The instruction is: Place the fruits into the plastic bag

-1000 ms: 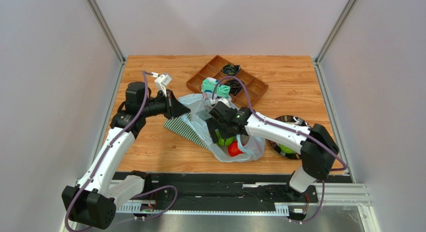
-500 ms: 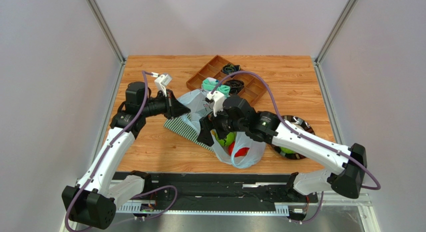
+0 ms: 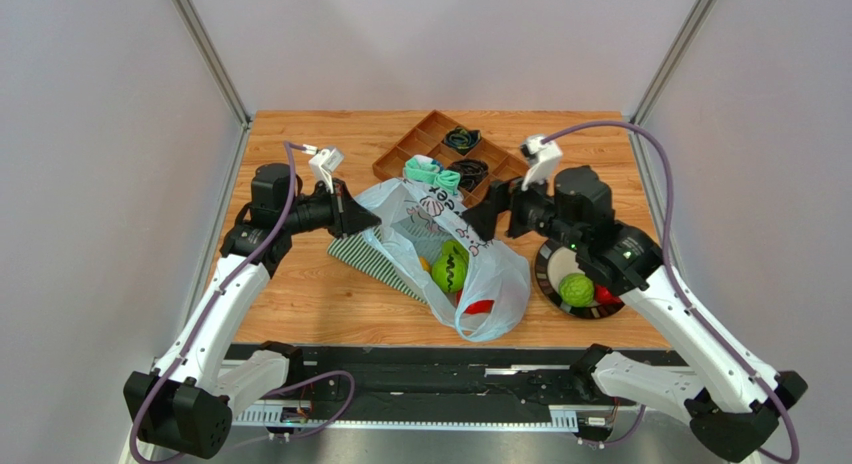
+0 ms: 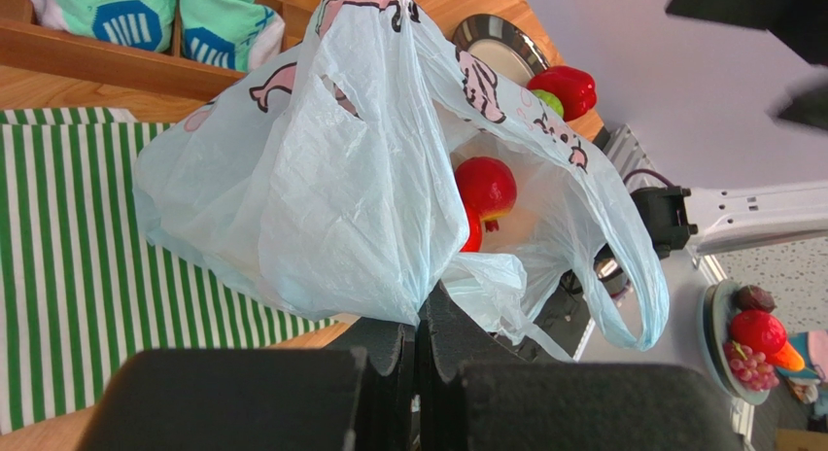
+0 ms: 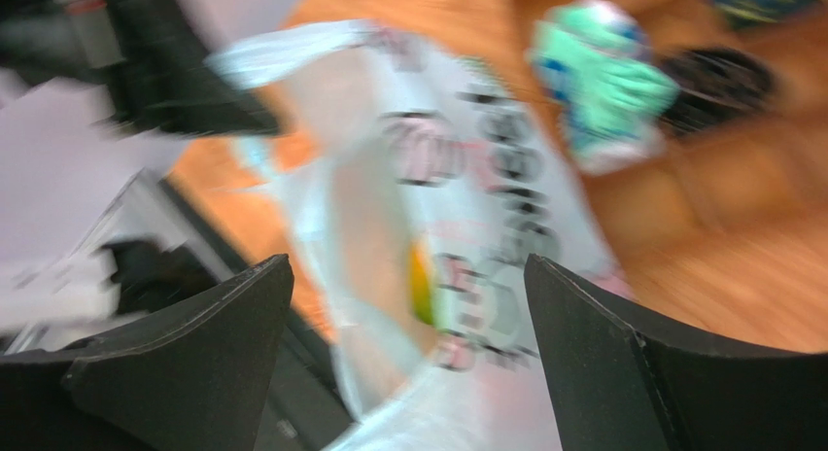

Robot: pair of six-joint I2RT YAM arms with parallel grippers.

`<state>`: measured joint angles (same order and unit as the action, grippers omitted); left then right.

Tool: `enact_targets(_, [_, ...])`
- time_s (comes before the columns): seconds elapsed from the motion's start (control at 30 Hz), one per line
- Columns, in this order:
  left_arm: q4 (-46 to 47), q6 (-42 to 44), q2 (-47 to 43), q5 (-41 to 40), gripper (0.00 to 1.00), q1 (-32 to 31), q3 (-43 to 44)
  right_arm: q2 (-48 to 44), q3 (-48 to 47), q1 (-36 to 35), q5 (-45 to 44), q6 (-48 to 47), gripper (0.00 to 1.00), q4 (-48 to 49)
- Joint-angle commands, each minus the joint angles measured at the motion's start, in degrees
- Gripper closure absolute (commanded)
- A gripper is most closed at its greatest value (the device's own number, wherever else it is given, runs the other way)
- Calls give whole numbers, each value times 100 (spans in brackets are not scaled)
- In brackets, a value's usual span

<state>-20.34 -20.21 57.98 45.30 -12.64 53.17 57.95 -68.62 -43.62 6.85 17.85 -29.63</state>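
Observation:
The pale-blue plastic bag (image 3: 495,279) lies mid-table, mouth held up at its left edge by my left gripper (image 3: 362,220), which is shut on the film (image 4: 340,159). Inside lie a green striped fruit (image 3: 450,269), a red fruit (image 3: 478,306) (image 4: 486,187) and a yellow-orange one (image 3: 425,265) (image 5: 420,281). My right gripper (image 3: 484,216) hovers open and empty above the bag's right side; its view is blurred (image 5: 406,266). A green bumpy fruit (image 3: 575,289) and a red one (image 3: 604,296) (image 4: 564,86) sit on the metal plate (image 3: 545,269).
A green-and-white striped cloth (image 3: 365,256) (image 4: 58,227) lies under the bag's left side. A brown compartment tray (image 3: 510,176) stands behind, with teal socks (image 3: 432,174) (image 5: 603,82) and dark coiled items. Grey walls close in left and right.
My right gripper has come up out of the bag and swung back to the right, leaving the green striped fruit inside. The left gripper kept its hold and place.

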Motion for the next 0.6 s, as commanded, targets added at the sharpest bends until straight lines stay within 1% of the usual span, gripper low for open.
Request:
enact_targets(0.0, [162, 43, -14, 32, 100, 34, 27, -346, 103, 1046, -1674, 535, 4, -1517])
enact_targets(0.03, [153, 43, -14, 32, 100, 34, 27, -381, 199, 1414, -1913, 631, 1, -1737])
enact_targets(0.07, [162, 43, -32, 32, 100, 34, 18, -468, 296, 1617, -2098, 702, 0, -2061])
enact_targets(0.1, [153, 43, -23, 23, 100, 34, 27, -530, 384, 1828, -2170, 755, 0, -2160])
enact_targets(0.13, [162, 43, -23, 23, 100, 34, 27, -600, 637, 2239, -2127, 877, 0, -2231])
enact_targets(0.2, [162, 43, -6, 23, 100, 34, 27, -838, 893, 2646, -2065, 1036, 0, -2363])
enact_targets(0.23, [162, 43, -14, 23, 100, 34, 27, -899, 1025, 3057, -2083, 1141, 0, -2416])
enact_targets(0.27, [162, 43, -6, 23, 100, 34, 27, -961, 1226, 3235, -2126, 1203, 0, -2538])
enact_targets(0.37, [170, 26, 3, 49, 100, 34, 18, -1172, 1639, 3877, -2643, 1423, 0, -2705])
enact_targets(0.43, [171, 26, 12, 49, 100, 34, 18, -1278, 1755, 4280, -2785, 1441, 0, -2759])
enact_targets(0.47, [171, 26, 21, 58, 100, 34, 10, -1313, 1851, 4309, -2847, 1467, 0, -2811])
enact_targets(0.53, [171, 26, 38, 49, 100, 34, 9, -1392, 1966, 4738, -2900, 1555, 0, -2829])
enact_targets(0.57, [171, 26, 30, 49, 100, 34, 9, -1401, 2019, 4800, -3039, 1607, 0, -2829])
